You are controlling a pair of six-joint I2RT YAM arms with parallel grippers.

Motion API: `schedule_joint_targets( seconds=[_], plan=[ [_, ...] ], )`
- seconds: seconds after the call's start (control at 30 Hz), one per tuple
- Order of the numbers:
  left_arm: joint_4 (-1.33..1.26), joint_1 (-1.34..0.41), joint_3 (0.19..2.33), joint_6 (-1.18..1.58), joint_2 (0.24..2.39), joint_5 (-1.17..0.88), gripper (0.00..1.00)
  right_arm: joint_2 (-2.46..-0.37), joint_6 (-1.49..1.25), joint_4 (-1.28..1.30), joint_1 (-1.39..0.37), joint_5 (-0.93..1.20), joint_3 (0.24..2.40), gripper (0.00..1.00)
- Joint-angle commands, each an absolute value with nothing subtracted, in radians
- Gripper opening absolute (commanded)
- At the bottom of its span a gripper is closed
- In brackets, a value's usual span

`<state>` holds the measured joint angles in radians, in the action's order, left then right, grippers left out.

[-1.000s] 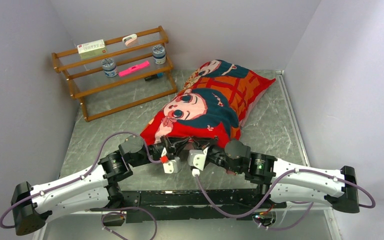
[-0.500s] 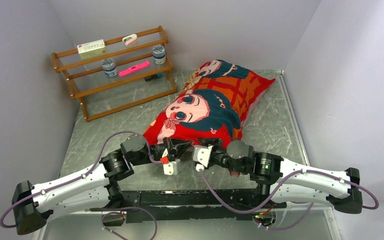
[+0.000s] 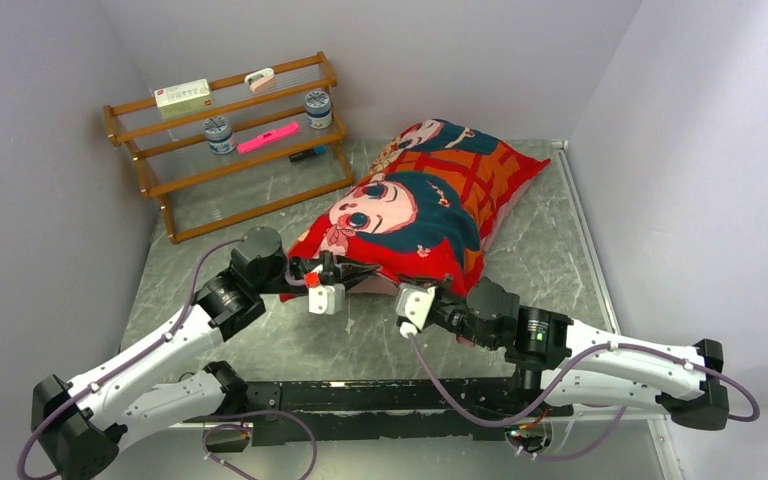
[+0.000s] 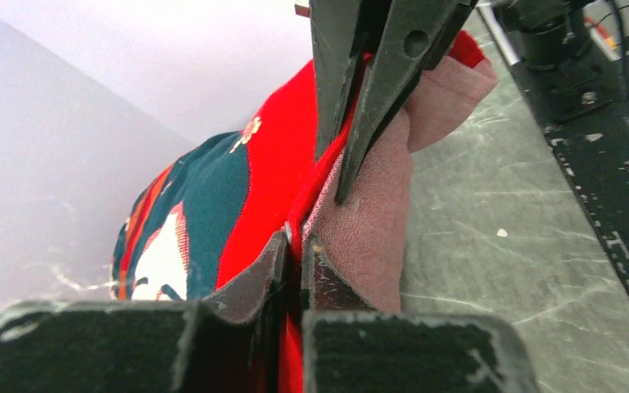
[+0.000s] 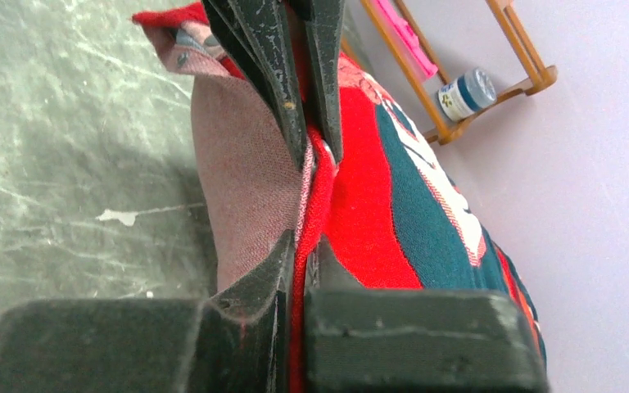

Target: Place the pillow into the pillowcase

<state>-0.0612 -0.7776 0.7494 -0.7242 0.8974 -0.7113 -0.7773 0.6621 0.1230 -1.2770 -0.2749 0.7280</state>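
Pillowcase (image 3: 415, 210) lies just beyond your grippers | left gripper (image 3: 345, 272) and right gripper (image 3: 440, 295) both pinch its near hem | change: left has barely moved its corner, so the grippers are still close together.

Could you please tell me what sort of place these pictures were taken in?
Probably a robot test cell in a lab, not a bedroom: plain pale walls box in a grey marbled tabletop, two white arms are bolted to a black rail, and a wooden slatted rack holds small props.
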Motion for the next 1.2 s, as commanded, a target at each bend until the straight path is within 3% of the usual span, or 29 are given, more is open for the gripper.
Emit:
schedule_joint_targets(
  seconds=[0.0,0.07,0.37,0.63,0.8,1.0,1.17],
  plan=[
    [-0.135,-0.706,0.791,-0.65,0.89,-0.878,0.1,-0.759,0.64,-0.071,-1.278,-0.22,0.706,0.0],
    [-0.146,-0.706,0.778,-0.624,0.898,-0.886,0.22,-0.781,0.618,-0.111,-1.278,-0.194,0.705,0.0],
    [-0.149,-0.707,0.766,-0.61,0.909,-0.878,0.27,-0.849,0.572,-0.318,-1.278,-0.249,0.681,0.0],
    [-0.006,-0.707,0.782,-0.642,0.811,-0.728,0.42,-0.836,0.562,-0.377,-1.276,-0.325,0.657,0.0],
    [0.068,-0.707,0.779,-0.534,0.729,-0.683,0.62,-0.797,0.555,-0.394,-1.269,-0.351,0.628,0.0],
    [0.083,-0.707,0.733,-0.529,0.727,-0.671,0.64,-0.759,0.562,-0.484,-1.269,-0.34,0.576,0.0],
    [-0.058,-0.707,0.7,-0.5,0.745,-0.71,0.65,-0.762,0.555,-0.557,-1.269,-0.349,0.556,0.0]
  ],
)
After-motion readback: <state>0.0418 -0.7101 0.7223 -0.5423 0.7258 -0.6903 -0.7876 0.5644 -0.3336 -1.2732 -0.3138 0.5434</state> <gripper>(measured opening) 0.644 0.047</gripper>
